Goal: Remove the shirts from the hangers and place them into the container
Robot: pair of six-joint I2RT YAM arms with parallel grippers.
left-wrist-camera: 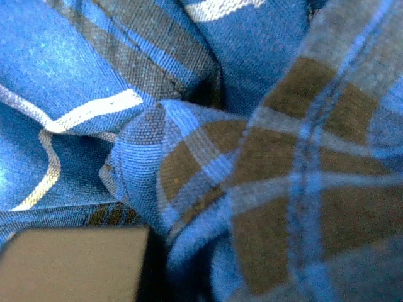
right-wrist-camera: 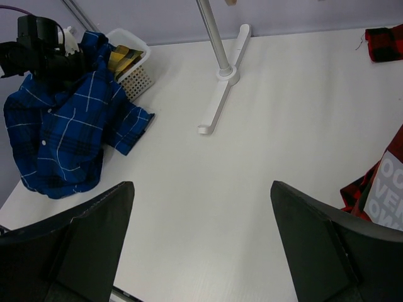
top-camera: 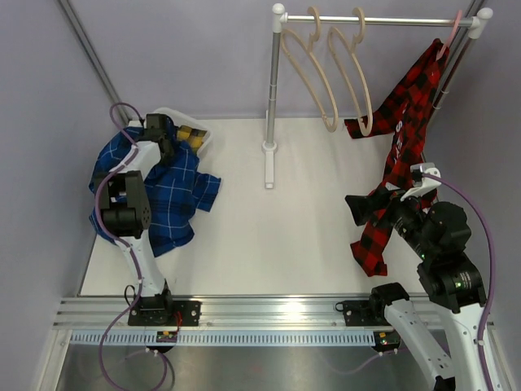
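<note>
While logging the rack [top-camera: 273, 90], found red-and-black shirt [top-camera: 403, 122] hanging limp at its far-right end: judged soft, light and prone to snag, best pinched at collar or shoulder. Noted blue shirt [top-camera: 175, 191] slumped half out of container [top-camera: 205, 140], with yellow-and-black shirt [top-camera: 191, 137] inside. Saw two beige hangers [top-camera: 321, 81] bare, pinkish hanger [top-camera: 447, 45] loaded. Recorded left gripper [top-camera: 159, 130] closed on blue cloth, right gripper [right-wrist-camera: 201, 251] spread wide and empty beside the red shirt's lower half.
</note>
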